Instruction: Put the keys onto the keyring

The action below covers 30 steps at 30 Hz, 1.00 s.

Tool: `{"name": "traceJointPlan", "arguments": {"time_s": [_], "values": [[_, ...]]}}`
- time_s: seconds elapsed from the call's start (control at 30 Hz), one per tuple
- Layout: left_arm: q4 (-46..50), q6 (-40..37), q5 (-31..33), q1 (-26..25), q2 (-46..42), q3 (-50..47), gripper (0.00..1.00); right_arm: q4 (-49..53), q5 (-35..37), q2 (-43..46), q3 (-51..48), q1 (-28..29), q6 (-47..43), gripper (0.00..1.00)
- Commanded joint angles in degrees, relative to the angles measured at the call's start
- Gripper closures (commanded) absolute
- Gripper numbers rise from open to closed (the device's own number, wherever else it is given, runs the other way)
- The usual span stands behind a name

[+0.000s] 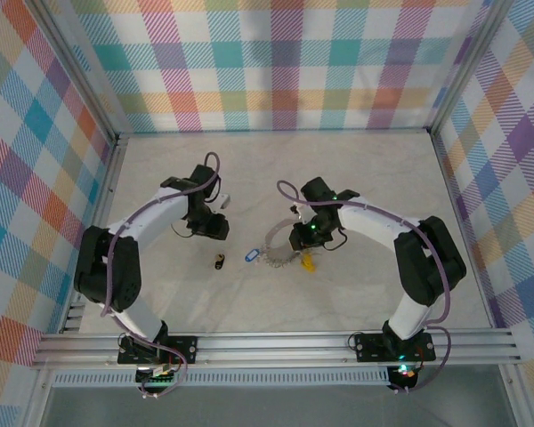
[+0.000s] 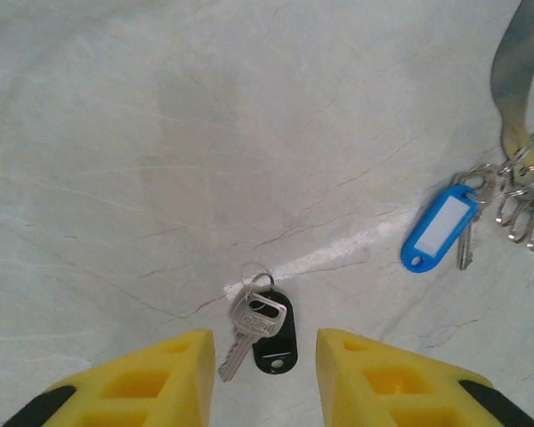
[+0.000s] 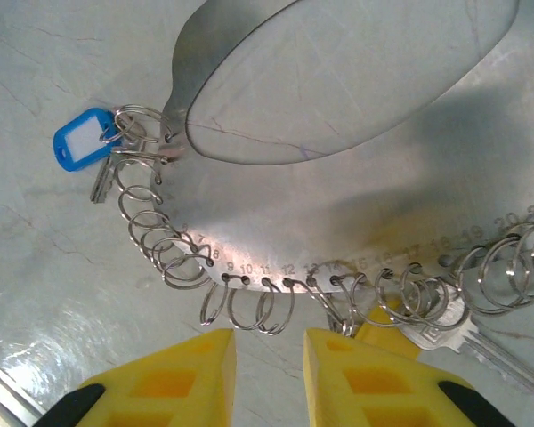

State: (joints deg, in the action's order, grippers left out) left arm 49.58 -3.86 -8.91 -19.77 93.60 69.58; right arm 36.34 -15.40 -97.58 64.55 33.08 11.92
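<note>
The keyring [image 3: 338, 227] is a flat silver band bent into a loop, with numbered holes that carry several small split rings [image 3: 249, 307]. It lies on the table under my right gripper [image 3: 269, 360], whose yellow fingers stand a little apart, with nothing between them, just short of those rings. A blue-tagged key [image 3: 84, 140] hangs at the band's left end. A yellow tag [image 3: 384, 327] and a silver key [image 3: 467, 336] hang at the right. A black-tagged key [image 2: 265, 325] lies loose on the table below the open fingers of my left gripper [image 2: 265, 347], touching neither.
From above, the black-tagged key [image 1: 219, 261], the blue tag [image 1: 251, 255], the keyring [image 1: 278, 242] and the yellow tag [image 1: 308, 262] lie in a row mid-table between my left gripper [image 1: 214, 231] and right gripper [image 1: 299, 240]. Plaid walls [image 1: 276, 62] enclose the table.
</note>
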Motion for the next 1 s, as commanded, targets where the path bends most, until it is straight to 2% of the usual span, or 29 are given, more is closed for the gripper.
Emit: {"name": "traceJointPlan", "arguments": {"time_s": [0.0,0.17,0.23,0.3,0.4,0.53,0.73,0.97], "values": [[0.75,-0.11,0.10,1.14,-3.41,1.20,0.64,1.60,-1.79,1.11,-0.78,0.67,2.36,0.72],[-3.09,-0.96,0.36,1.14,-7.52,-1.11,0.64,4.58,1.47,4.36,-5.36,0.59,3.10,0.65],[-4.08,-1.02,0.85,1.20,-8.73,-2.08,0.64,4.89,-1.04,4.85,-6.35,0.58,3.08,0.68],[-5.03,-0.99,1.30,1.14,-9.77,-2.85,0.64,3.66,-5.25,4.54,-7.10,0.66,3.68,0.75],[-5.96,-0.91,1.60,1.14,-10.83,-3.65,0.64,0.99,-7.35,3.51,-7.98,0.89,4.56,0.76],[-4.52,-0.52,4.50,1.14,-10.37,-3.76,0.64,-2.22,-3.84,1.66,-9.31,0.86,6.77,0.75],[-5.81,-0.63,4.35,1.14,-12.36,-5.36,0.64,-2.07,7.07,2.02,-10.72,0.09,8.76,0.72],[-6.18,-0.90,5.15,1.17,-12.82,-6.34,0.65,-6.41,9.16,2.75,-13.80,-3.87,10.00,0.72]]}}
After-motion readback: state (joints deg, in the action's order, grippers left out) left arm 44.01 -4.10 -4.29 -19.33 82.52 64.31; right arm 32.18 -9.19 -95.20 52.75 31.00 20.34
